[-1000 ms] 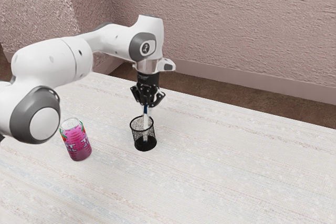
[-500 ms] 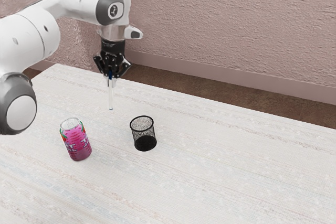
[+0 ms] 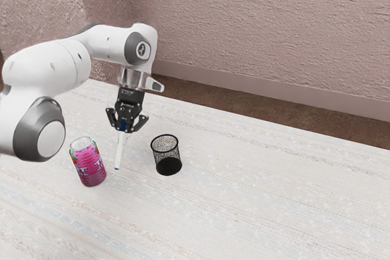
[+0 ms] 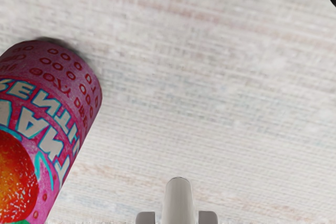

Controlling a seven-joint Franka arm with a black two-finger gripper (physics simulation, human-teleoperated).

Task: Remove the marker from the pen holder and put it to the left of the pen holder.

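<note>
Pink can (image 3: 89,165), at nine o'clock from the white marker (image 3: 120,153), which is pinched in the gripper (image 3: 124,127) and has just been lowered; at three o'clock, the emptied pen holder (image 3: 169,167). Placing seems under way; release is probably needed next.

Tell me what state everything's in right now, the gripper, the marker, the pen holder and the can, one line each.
Gripper: shut on the marker.
Marker: held, tilted slightly, blue tip down; whether it touches the table, I cannot tell.
Pen holder: upright, empty.
Can: upright; opened or sealed, I cannot tell.
</note>
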